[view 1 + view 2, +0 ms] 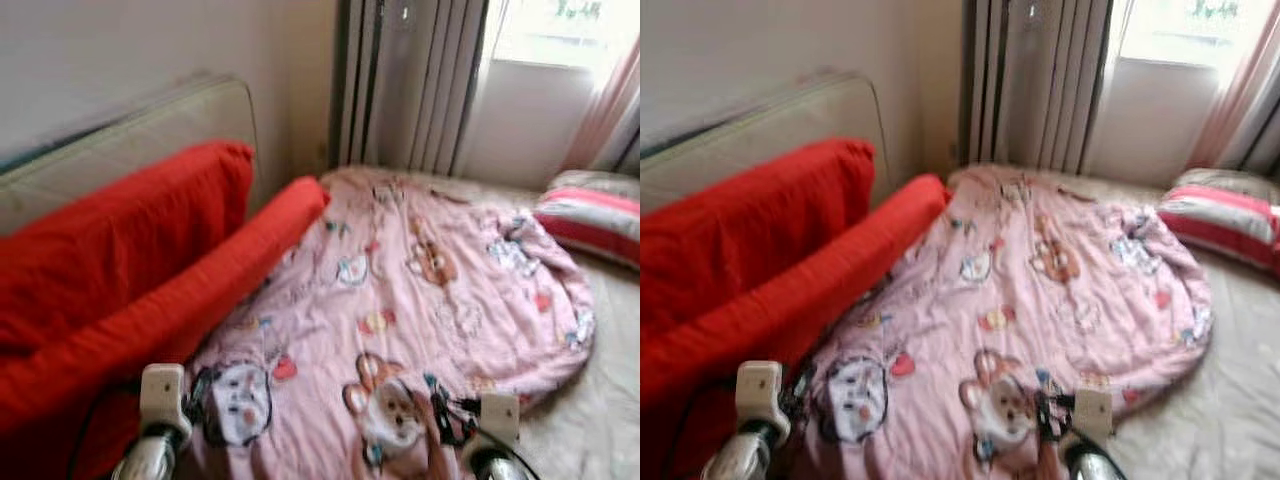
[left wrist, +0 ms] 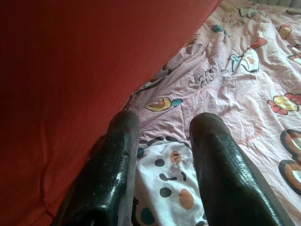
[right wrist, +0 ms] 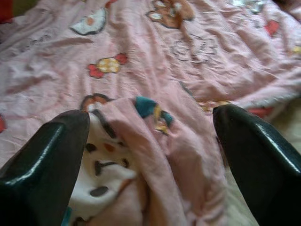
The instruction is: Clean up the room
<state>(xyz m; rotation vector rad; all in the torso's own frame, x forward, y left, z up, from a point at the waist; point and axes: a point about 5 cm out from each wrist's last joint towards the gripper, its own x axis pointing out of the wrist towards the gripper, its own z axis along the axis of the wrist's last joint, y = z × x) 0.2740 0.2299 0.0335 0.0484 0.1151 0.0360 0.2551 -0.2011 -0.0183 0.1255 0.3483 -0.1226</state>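
Rumpled across the bed (image 1: 600, 420), the pink quilt (image 1: 420, 290) awaited us; both our left gripper (image 2: 164, 155) and right gripper (image 3: 150, 141) gaped, holding nothing.

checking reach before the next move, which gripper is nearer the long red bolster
Left. The left gripper hangs over the pink blanket right beside the long red bolster, jaws open. The right gripper is over the blanket's near edge, farther from it, jaws open.
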